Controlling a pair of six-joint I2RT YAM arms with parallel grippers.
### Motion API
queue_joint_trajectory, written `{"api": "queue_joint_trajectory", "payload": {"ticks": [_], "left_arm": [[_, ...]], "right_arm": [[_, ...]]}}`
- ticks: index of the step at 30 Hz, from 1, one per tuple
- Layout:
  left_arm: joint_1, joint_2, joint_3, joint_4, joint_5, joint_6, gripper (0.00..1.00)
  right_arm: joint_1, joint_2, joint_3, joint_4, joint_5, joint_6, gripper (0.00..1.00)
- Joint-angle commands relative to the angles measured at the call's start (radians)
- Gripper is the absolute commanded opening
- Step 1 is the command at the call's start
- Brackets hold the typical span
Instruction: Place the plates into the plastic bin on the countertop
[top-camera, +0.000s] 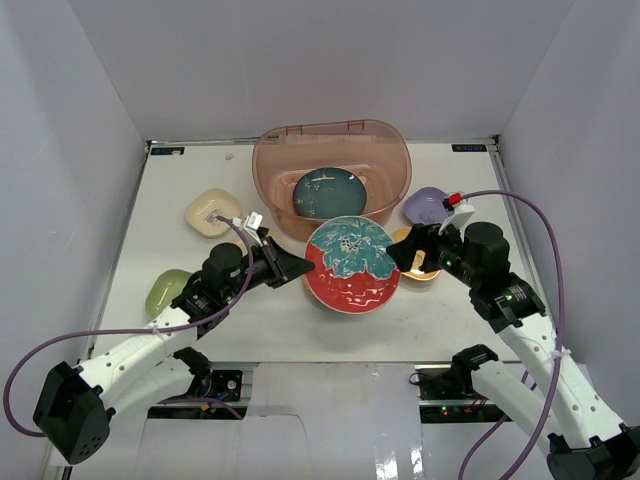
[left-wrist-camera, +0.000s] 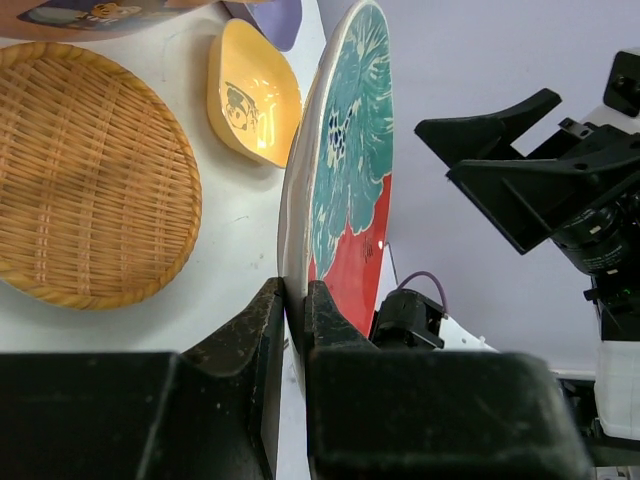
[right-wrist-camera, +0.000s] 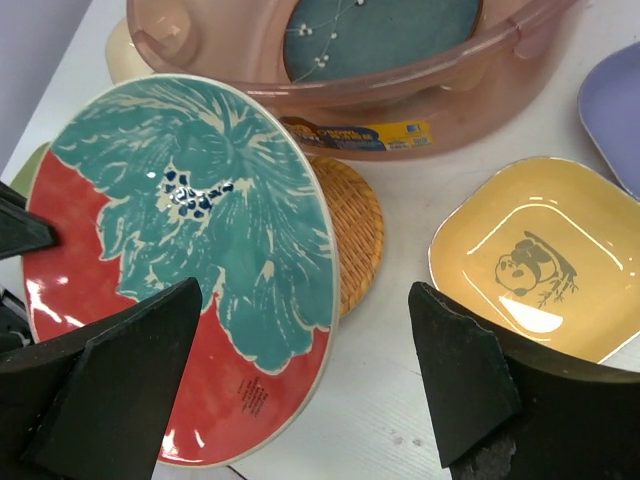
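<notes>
Left tool (left-wrist-camera: 295, 305) is narrow, pinching the red plate (top-camera: 352, 265) by its rim only. Plate hangs tilted over the woven plate (left-wrist-camera: 90, 180), just in front of the bin (top-camera: 262, 170), not in it yet. Right tool (top-camera: 405, 255) is spread wide at the plate's right edge, holding nothing. One teal plate (top-camera: 328, 192) lies in the bin; the yellow plate (right-wrist-camera: 530, 260) & others sit on the desk (top-camera: 330, 335).

Risks, imo: thin edge pinch on a glazed rim, so the plate may swivel or slip out w/ a quick swing and drop onto the woven plate. If right tool shuts off-centre, it could lever the plate out of the left grip. Carry too low and it clips the bin rim. A hard drop could chip the teal plate.

Writing: bin wall has a yellow/blue sticker (right-wrist-camera: 360, 133), text too small to read. Small dark print low on the red plate's face, also illegible. Yellow plate has a panda drawing, no words.
</notes>
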Motion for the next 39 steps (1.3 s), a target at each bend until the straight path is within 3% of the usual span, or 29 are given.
{"api": "queue_joint_trajectory", "payload": {"ticks": [1,6,12,16,17,19,22,23,24,25,29,33,39], "left_arm": [[0.020,-0.055,0.092,0.116,0.084,-0.021,0.00],[0.043,-0.040,0.119,0.144,0.107,-0.021,0.00],[0.063,-0.032,0.178,0.144,0.128,-0.003,0.00],[0.069,-0.046,0.205,0.100,0.106,0.028,0.00],[0.069,-0.052,0.211,0.077,0.087,0.042,0.00],[0.069,-0.068,0.240,-0.012,0.020,0.092,0.06],[0.069,-0.081,0.311,-0.130,-0.049,0.212,0.24],[0.069,-0.083,0.331,-0.153,-0.066,0.246,0.45],[0.068,-0.084,0.375,-0.240,-0.088,0.282,0.55],[0.069,-0.086,0.398,-0.276,-0.138,0.351,0.73],[0.069,-0.112,0.471,-0.419,-0.270,0.487,0.95],[0.069,-0.167,0.471,-0.534,-0.397,0.568,0.98],[0.069,-0.256,0.315,-0.621,-0.473,0.573,0.98]], "right_arm": [[-0.004,0.013,-0.034,-0.001,0.000,-0.011,0.90],[-0.004,0.038,-0.086,0.080,-0.125,0.058,1.00],[-0.002,0.058,-0.155,0.241,-0.257,0.141,0.81],[-0.004,0.047,-0.198,0.388,-0.304,0.236,0.44],[-0.004,0.046,-0.203,0.407,-0.301,0.270,0.25],[-0.005,0.052,-0.198,0.459,-0.289,0.302,0.08],[-0.005,0.095,-0.140,0.491,-0.274,0.314,0.08],[-0.005,0.108,-0.122,0.508,-0.269,0.328,0.08],[-0.005,0.145,-0.073,0.525,-0.264,0.336,0.08],[-0.007,0.168,-0.041,0.552,-0.245,0.342,0.08],[-0.010,0.326,0.133,0.609,-0.211,0.359,0.08],[-0.034,0.544,0.306,0.642,-0.183,0.359,0.08],[-0.060,0.806,0.570,0.599,-0.139,0.284,0.08]]}}
